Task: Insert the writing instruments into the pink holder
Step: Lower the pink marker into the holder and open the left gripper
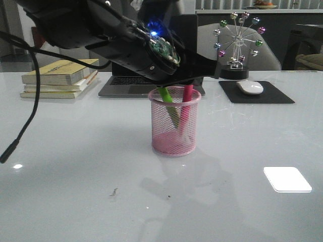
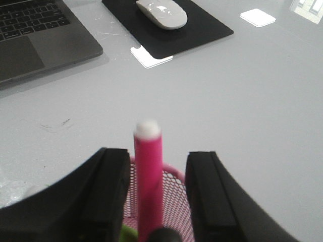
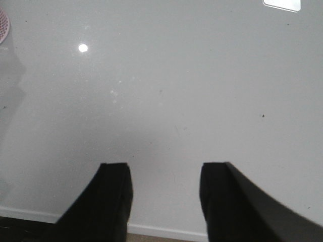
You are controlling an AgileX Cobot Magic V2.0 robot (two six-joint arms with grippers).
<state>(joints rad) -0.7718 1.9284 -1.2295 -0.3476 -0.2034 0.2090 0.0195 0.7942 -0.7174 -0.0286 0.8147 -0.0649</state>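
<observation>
Pink marker (image 2: 148,176) upright in pink holder (image 1: 174,128), between wide-spread left tool (image 2: 157,194) fingers.

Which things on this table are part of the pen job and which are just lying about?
Part of the job: pink holder; pink marker and green marker, both standing in it; left gripper, open around the pink marker.

Lying about: books, laptop, mouse on its mouse pad, ferris wheel ornament.

Pink marker (image 2: 148,176) stands between the left fingers (image 2: 108,191), untouched.
</observation>
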